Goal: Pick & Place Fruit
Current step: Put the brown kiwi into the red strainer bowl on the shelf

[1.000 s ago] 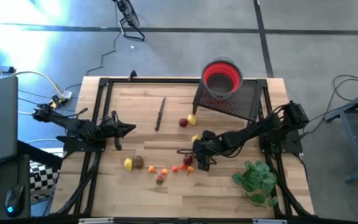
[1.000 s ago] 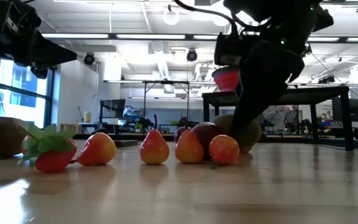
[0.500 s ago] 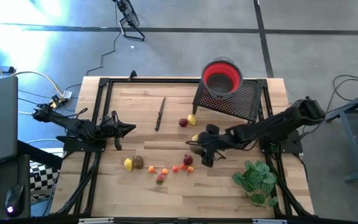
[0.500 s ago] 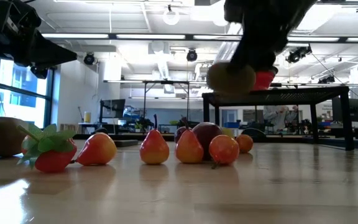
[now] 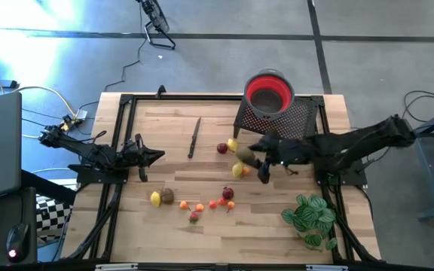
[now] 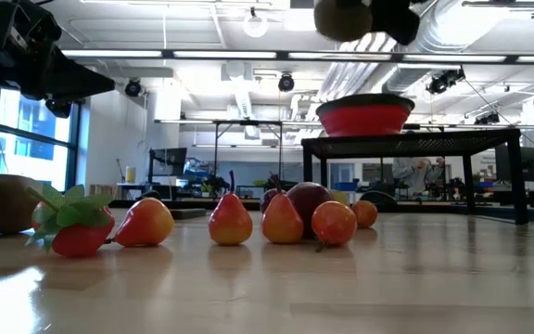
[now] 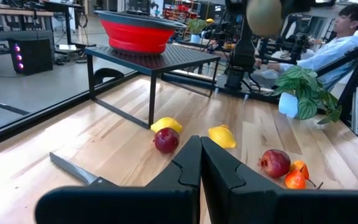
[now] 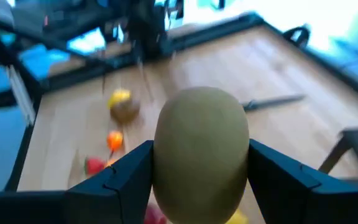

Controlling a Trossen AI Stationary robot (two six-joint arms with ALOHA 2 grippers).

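The right end effector has lifted the brown fruit.

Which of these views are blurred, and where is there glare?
Right wrist view: the table behind is smeared, while the brown fruit between the jaws is fairly clear. Low view: near tabletop soft, with a bright reflection at the left. High view: strong glare on the floor, upper left.

Wooden table with scattered fruit, knife, plant, black stand
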